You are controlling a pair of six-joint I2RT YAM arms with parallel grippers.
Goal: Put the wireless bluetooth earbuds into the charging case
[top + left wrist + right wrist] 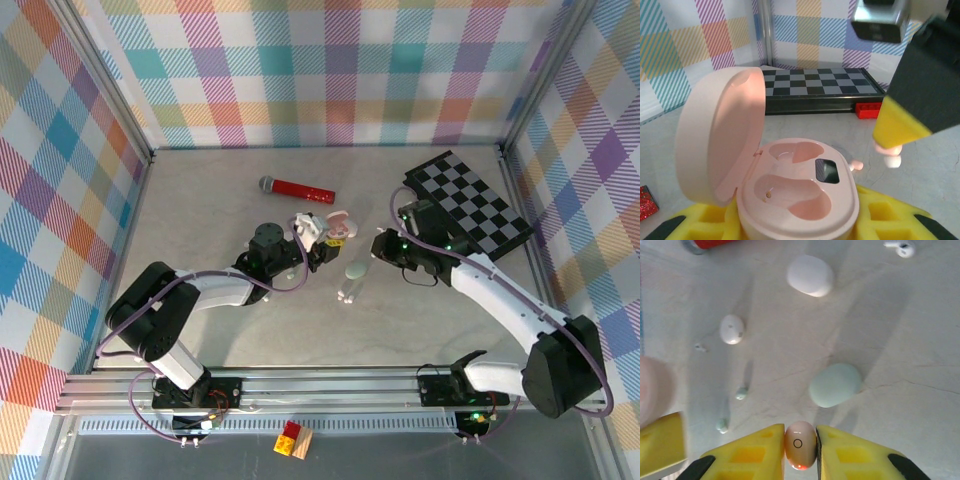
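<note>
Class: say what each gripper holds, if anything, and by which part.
The left gripper holds the open pink charging case by the sides of its lower shell. The right gripper pinches a pink earbud across its rounded body, between the fingertips.

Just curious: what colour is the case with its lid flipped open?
Pale pink case, clearest in the left wrist view.

No words, brands or numbers are readable. The only mark is a small ring on the pink earbud [800, 445], bottom centre, right wrist view.
</note>
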